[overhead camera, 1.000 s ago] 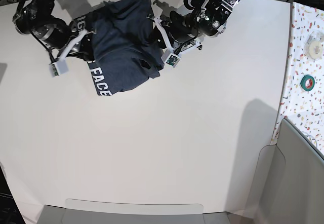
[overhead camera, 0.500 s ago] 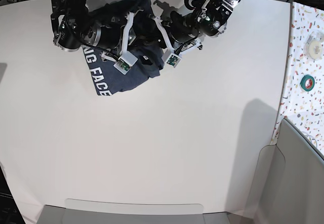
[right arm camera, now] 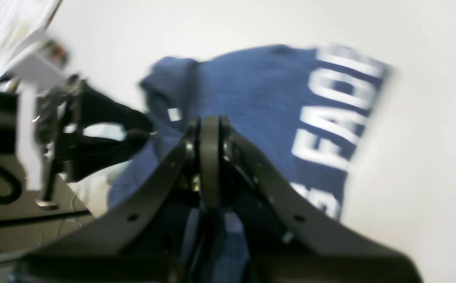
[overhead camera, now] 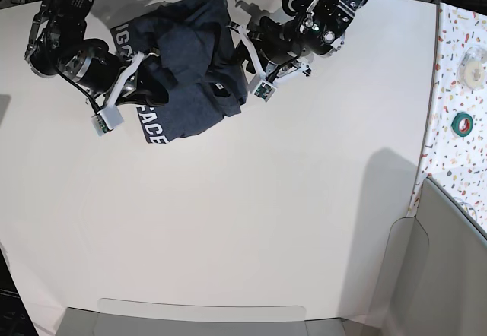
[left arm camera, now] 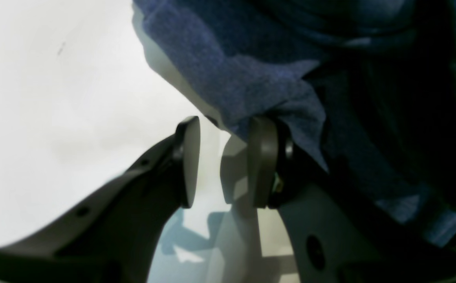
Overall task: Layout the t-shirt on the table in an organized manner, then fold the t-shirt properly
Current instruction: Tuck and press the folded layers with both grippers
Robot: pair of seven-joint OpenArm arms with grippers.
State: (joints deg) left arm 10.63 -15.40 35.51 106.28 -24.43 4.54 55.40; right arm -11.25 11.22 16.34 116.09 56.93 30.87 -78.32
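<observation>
The dark blue t-shirt lies bunched near the far edge of the white table, its white lettering along the left side. My right gripper reaches in from the left. In the right wrist view this gripper has its fingers pressed together over the t-shirt, with blue cloth showing between the finger bases. My left gripper sits at the shirt's right edge. Up close the left gripper is open with bare table in the gap, and the t-shirt drapes over the back of one finger.
A speckled surface runs along the right edge, carrying a green tape roll and a white roll. Grey panels stand at the right front corner and along the near edge.
My right arm swung right over the shirt, then back to the left. The cloth in the middle is now more bunched. The left arm has shifted slightly.
</observation>
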